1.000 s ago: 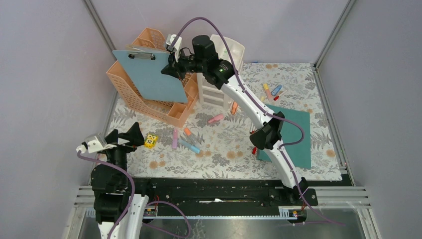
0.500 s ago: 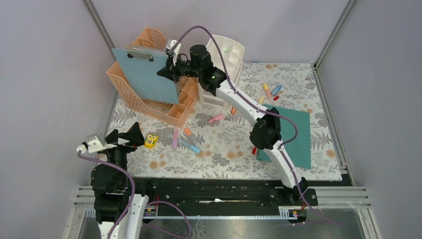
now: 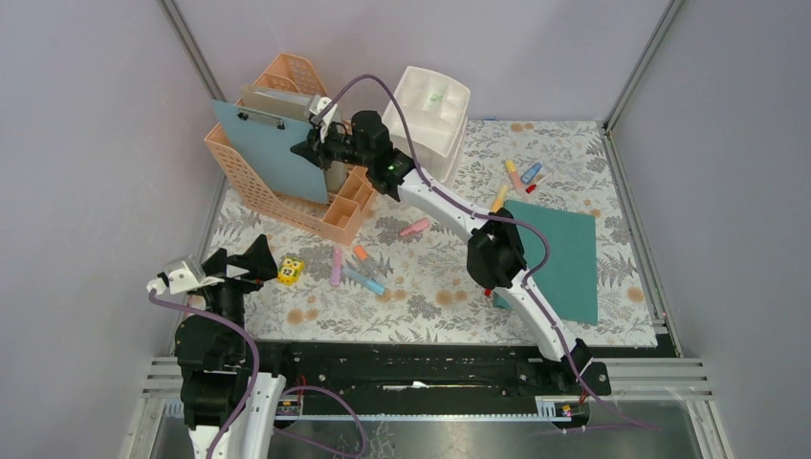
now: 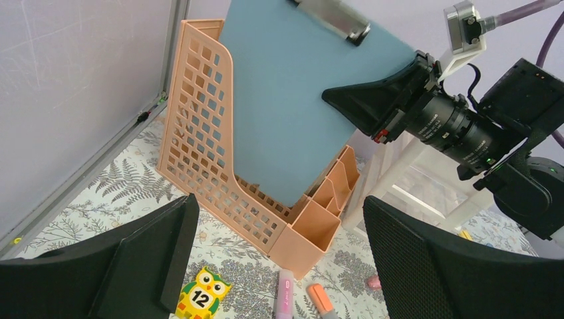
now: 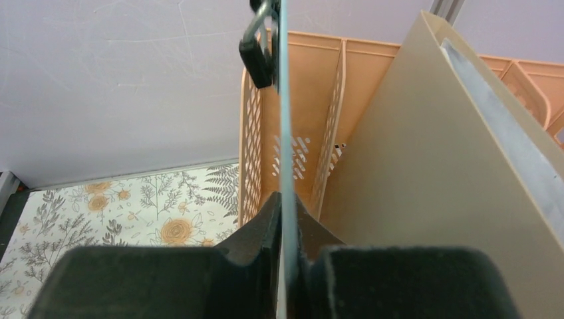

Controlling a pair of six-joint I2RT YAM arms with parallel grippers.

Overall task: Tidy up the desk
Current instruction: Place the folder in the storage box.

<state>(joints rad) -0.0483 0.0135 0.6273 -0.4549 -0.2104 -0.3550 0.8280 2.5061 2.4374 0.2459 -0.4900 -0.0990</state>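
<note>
Blue clipboard (image 3: 268, 153): top view, right gripper (image 3: 308, 148) clamps it in rack (image 3: 277, 206), far-left of desk (image 3: 430, 277) beneath right arm.
Left gripper (image 4: 279, 212): wrist view, jaws spread, empty, near owl block (image 4: 199, 298).
Right wrist: fingers (image 5: 253, 266) squeeze clipboard edge; folder (image 5: 412, 173) beside.

A large rectangular worktop (image 3: 430, 287) lies flat, covered in a pale print of grey fern leaves and orange-tan flowers. A black rail (image 3: 430, 360) runs along its near edge.
</note>
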